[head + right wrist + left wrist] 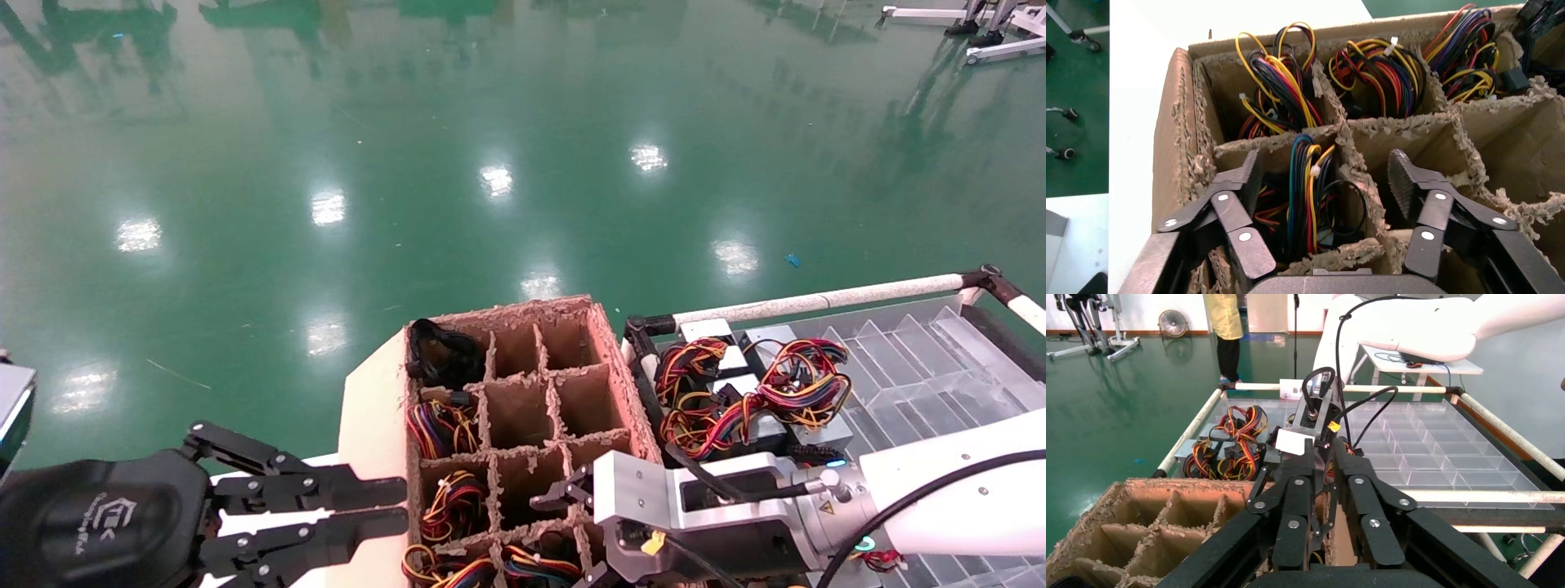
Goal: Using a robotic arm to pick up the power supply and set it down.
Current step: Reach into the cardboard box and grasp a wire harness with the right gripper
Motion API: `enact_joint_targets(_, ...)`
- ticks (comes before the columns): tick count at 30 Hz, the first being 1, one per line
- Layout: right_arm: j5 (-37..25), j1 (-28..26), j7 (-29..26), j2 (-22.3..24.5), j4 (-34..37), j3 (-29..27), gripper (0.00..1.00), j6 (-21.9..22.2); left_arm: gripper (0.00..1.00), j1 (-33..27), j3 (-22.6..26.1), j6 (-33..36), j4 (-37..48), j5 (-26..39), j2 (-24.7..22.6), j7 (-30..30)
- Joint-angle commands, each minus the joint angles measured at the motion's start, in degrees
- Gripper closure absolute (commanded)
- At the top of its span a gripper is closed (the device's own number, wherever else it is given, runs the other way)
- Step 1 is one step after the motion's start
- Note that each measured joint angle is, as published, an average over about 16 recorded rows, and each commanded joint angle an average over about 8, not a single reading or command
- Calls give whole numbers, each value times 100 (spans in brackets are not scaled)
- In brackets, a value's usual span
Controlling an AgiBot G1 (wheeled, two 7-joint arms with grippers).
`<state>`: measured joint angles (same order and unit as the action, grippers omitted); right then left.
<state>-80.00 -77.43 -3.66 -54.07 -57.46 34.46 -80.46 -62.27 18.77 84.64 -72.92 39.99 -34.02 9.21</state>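
Observation:
A brown cardboard box [611, 359] with divided compartments holds several power supplies, of which mostly the red, yellow and black wires [442, 428] show. My right gripper [564, 539] hangs open over the box's near compartments. In the right wrist view, one of its fingers [1245, 177] is beside a wire bundle [1306, 184] and the other is across a torn divider [1361, 190]. The metal body under that bundle is almost hidden. More power supplies [764, 425] lie in the tray to the right. My left gripper [404, 505] is parked at the box's left edge, fingers close together, holding nothing.
A clear plastic compartment tray [915, 359] framed by white pipe rails [817, 302] stands right of the box. Several far compartments [568, 343] hold nothing. Green floor lies beyond. A person in yellow [1223, 318] stands far off past the tray.

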Motion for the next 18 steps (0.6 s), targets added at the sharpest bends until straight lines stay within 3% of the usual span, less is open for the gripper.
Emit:
enact_joint_targets(1, -33, -13, 19, -7, 31, 20, 100, -12, 0, 0, 0, 0, 0, 0, 0, 0)
enact_joint_targets(18, -118, -43, 17, -22, 62, 77, 100, -52, 0, -1, 3, -1, 0, -2, 1, -1)
